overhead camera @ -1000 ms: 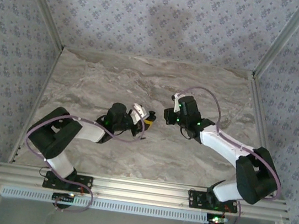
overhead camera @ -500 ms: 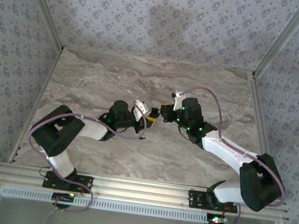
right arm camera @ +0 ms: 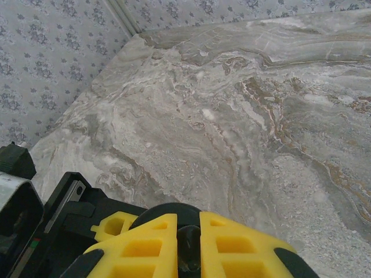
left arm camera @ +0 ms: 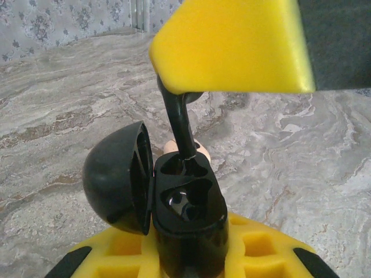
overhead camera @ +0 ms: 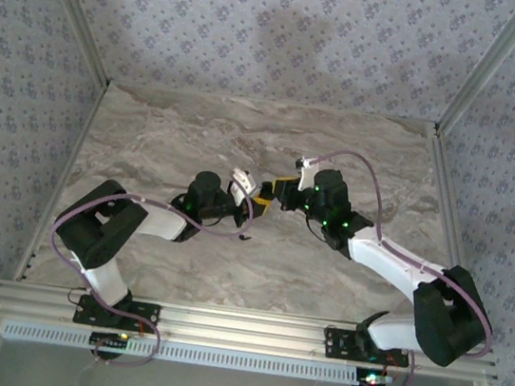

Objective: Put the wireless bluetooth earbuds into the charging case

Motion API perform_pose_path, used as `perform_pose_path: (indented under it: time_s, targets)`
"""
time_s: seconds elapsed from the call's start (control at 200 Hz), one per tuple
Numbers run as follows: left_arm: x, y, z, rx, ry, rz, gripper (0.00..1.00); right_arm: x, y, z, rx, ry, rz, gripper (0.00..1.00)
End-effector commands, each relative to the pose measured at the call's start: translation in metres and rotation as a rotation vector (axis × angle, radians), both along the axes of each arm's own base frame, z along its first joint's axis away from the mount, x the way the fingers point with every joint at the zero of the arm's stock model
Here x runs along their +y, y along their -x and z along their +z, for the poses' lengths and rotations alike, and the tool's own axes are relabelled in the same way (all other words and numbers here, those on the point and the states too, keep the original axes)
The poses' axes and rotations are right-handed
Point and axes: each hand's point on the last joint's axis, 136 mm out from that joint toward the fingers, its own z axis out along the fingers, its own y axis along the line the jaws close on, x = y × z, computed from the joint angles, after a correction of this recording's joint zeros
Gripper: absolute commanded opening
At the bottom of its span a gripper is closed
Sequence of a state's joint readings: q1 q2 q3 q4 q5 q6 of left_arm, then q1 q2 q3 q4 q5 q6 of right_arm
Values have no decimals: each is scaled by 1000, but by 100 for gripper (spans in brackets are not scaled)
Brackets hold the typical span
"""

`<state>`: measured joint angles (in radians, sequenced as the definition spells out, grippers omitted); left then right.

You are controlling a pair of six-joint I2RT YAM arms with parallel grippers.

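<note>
Jaws of the right gripper (right arm camera: 188, 234) are clamped together on a black earbud (left arm camera: 178, 124). Its bud is tucked under the yellow pads and its stem reaches down to the far socket of the charging case (left arm camera: 191, 214). The left gripper (left arm camera: 191, 258) pinches that case by its lower body, holding it upright with the lid (left arm camera: 116, 179) swung open to the left. The near socket looks glossy and dark; whether anything sits in it I cannot tell. A peach patch just behind the case is too hidden to name. From above, both grippers meet nose to nose near the middle of the marble table (overhead camera: 170, 133), the case all but hidden between them. A small dark speck (overhead camera: 244, 238) lies on the table just beside the left forearm, too small to identify. Open marble lies all round; the wallpapered walls (overhead camera: 261, 30) and aluminium rails (overhead camera: 78, 38) stand well apart.
</note>
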<state>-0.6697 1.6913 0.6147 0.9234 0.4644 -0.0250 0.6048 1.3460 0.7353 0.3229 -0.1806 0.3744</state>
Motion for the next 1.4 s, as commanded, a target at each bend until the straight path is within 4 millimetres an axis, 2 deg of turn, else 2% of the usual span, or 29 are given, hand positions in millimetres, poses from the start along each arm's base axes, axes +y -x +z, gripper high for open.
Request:
perform_pose_path:
  time_s: [0.0,0.635,1.189,1.394]
  targets:
    - [-10,-1,26,-47,66,-34,13,3,3,2,-10,-15,8,15]
    - [-8,-1,57,-89,127,-33,13,4,7,-10,4,-1,32,15]
    - [-7,6,71,-116,160,-66,13,6,24,-6,-19,-44,158,16]
    - [-8,12,80,-121,191,-96,13,4,33,3,-52,-109,224,16]
